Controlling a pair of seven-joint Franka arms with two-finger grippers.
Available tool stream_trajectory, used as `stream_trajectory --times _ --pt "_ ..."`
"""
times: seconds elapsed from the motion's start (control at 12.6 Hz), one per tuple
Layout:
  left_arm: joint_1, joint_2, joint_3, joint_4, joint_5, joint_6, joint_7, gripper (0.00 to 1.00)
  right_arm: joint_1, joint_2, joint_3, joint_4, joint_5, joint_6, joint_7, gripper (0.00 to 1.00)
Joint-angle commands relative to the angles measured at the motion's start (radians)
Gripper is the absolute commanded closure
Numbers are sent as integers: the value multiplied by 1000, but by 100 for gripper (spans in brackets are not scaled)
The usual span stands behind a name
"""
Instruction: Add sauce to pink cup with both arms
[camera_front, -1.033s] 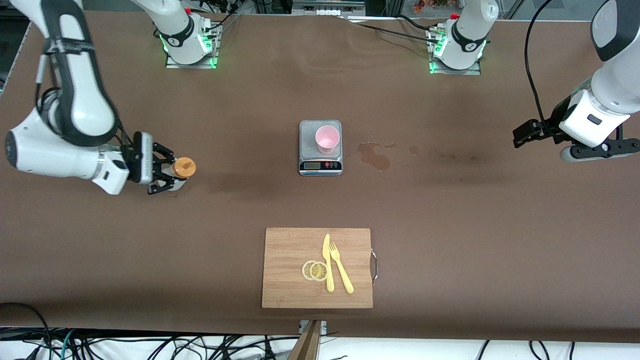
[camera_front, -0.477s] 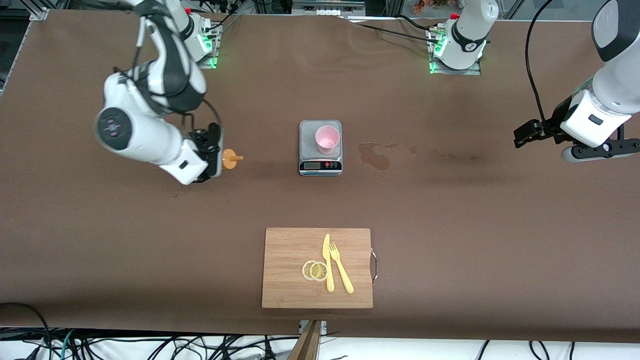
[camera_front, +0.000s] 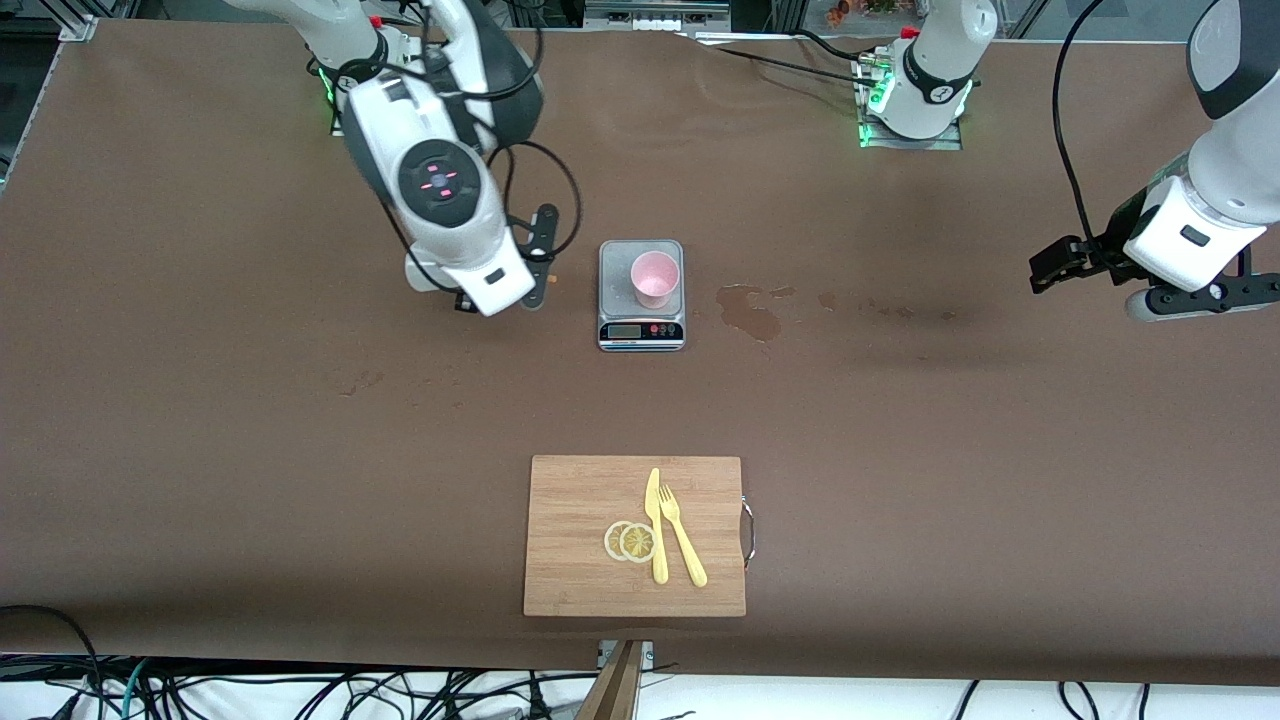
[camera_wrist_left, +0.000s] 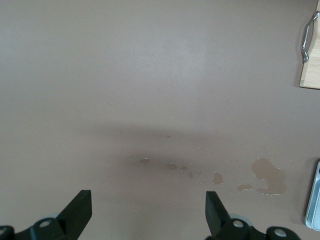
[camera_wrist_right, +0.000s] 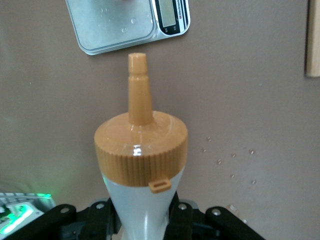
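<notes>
The sauce bottle (camera_wrist_right: 142, 165) is pinched in the right hand (camera_front: 538, 262), held up over the counter (camera_front: 200, 450) just beside the scale (camera_front: 641, 295), toward the right arm's end; in the right wrist view its orange nozzle points at the scale's steel plate; in the front view the arm hides nearly all of the bottle. The pink cup (camera_front: 654, 279) stands upright on the scale; a brown stain (camera_front: 752, 312) lies on the counter beside the scale, toward the left arm's end. Nearer the front camera lies a wooden cutting board (camera_front: 580, 500) with two lemon slices (camera_front: 630, 541), a yellow knife (camera_front: 656, 525) and a yellow fork (camera_front: 682, 535). The left hand (camera_wrist_left: 147, 212) waits with fingers spread, over bare counter at the left arm's end.
</notes>
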Motion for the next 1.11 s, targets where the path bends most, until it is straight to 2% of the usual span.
stream_trajectory --times 0.0,0.32,0.56,0.79,1.03 --pt "-3 -24 4 -13 -7 -10 23 0 66 99 15 124 -59 -101 150 88" --pt "-4 -25 1 -13 -7 -13 22 0 141 189 20 185 -87 -148 322 88" --pt "-4 -25 -6 -13 -7 -20 22 0 159 272 46 288 -105 -236 374 88" --pt "-4 -25 -6 -13 -7 -33 23 0 185 317 48 317 -107 -255 412 88" --pt "-4 -24 -6 -13 -7 -33 23 0 204 393 48 420 -118 -331 420 88"
